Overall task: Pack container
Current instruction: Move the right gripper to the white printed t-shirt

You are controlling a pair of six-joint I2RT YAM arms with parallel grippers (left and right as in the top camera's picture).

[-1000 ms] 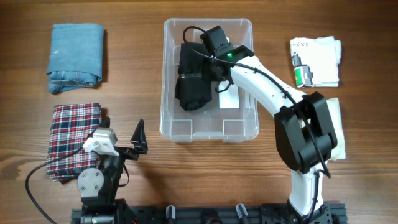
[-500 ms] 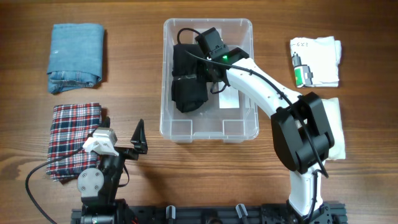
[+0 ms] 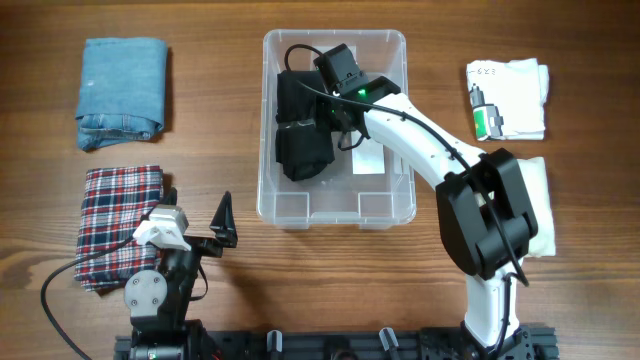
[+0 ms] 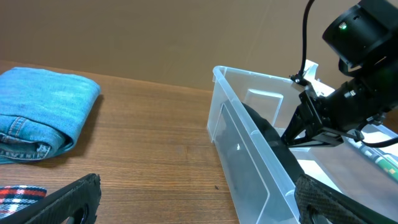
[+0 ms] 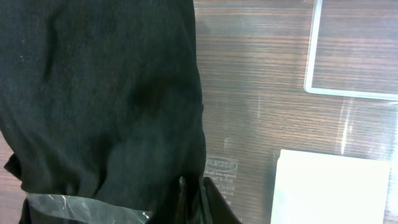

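The clear container (image 3: 385,205) stands at the table's middle. A folded black garment (image 3: 300,135) lies in its left half. My right gripper (image 3: 338,112) is down inside the bin at the garment's right edge. In the right wrist view its fingertips (image 5: 208,198) are pinched together on the black garment (image 5: 99,106), beside the white label (image 5: 333,186). My left gripper (image 3: 222,228) rests near the front left, open and empty. The left wrist view shows the container's near wall (image 4: 249,162) and the garment (image 4: 266,132) behind it.
Folded blue jeans (image 3: 122,90) lie at the far left and show in the left wrist view (image 4: 43,115). A plaid shirt (image 3: 118,222) lies by my left arm. A white folded garment (image 3: 510,95) with a small green item (image 3: 486,120) lies at the right. Another white cloth (image 3: 540,205) is under the right arm.
One second ago the right gripper and the black garment were slightly further right in the bin; they moved left, and the gripper is moving now. The left arm has not moved.
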